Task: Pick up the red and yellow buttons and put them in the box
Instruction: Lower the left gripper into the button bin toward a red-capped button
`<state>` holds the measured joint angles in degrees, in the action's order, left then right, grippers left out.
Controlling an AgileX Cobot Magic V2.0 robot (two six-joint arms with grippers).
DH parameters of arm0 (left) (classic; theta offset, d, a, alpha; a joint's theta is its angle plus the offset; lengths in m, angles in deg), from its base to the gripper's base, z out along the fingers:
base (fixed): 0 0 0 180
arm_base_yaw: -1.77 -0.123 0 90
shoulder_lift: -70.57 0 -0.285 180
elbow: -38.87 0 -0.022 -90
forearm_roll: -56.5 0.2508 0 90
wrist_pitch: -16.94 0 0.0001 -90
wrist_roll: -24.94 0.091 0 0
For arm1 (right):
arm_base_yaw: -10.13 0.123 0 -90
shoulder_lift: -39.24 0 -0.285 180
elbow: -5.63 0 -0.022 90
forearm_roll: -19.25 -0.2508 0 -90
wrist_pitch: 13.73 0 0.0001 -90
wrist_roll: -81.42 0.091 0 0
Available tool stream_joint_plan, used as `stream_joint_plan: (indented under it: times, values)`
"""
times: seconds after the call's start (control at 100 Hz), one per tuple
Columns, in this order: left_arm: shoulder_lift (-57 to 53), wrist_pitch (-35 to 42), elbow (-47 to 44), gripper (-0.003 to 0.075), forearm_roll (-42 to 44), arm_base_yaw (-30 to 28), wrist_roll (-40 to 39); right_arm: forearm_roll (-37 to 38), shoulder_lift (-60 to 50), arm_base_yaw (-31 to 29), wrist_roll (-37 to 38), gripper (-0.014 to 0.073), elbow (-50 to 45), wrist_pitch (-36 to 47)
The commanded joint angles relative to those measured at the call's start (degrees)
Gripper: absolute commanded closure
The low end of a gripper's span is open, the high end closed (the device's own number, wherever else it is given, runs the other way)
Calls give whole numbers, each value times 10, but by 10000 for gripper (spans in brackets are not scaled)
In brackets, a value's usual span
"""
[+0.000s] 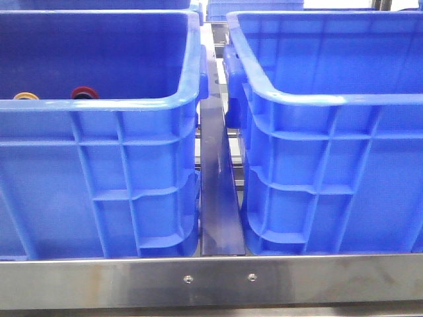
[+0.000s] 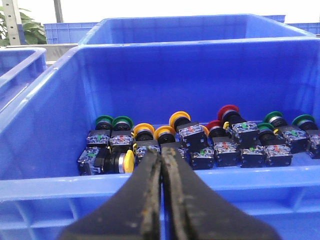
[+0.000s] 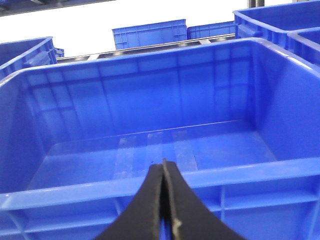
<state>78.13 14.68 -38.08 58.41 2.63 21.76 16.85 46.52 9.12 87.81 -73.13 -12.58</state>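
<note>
Two alike blue crates stand side by side. The left crate (image 1: 99,105) holds the buttons; an orange-yellow cap (image 1: 25,96) and a dark red cap (image 1: 84,93) peek above its near rim. In the left wrist view this crate (image 2: 75,180) holds several push-button switches, with yellow caps (image 2: 179,119) and red caps (image 2: 228,111) among them. My left gripper (image 2: 161,152) is shut and empty, just above the near rim. The right crate, the box (image 1: 330,99), is empty inside (image 3: 240,172). My right gripper (image 3: 164,164) is shut and empty near its near rim. Neither gripper shows in the front view.
Green-capped switches (image 2: 104,120) lie at both ends of the row. A dark metal strip (image 1: 217,191) runs between the crates. A steel rail (image 1: 211,281) crosses the front. More blue crates (image 3: 149,33) stand behind.
</note>
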Motion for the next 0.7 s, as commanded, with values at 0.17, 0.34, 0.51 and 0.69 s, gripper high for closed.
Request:
stream_joint_plan:
  times: [0.17,0.34,0.51,0.69]
  values:
    - [-20,46,-28,739,-4,-1,0,4,-16,0,-2,662,11,50]
    - [-20,16,3,739,-10,-1,0,4,-16,0,-2,662,11,50]
    - [0,-63,84,739,-34,-1,0,4,-16,0,-2,662,11,50]
    - [77,-140,207,739,-34,-1,0,4,-16,0,-2,662,11,50]
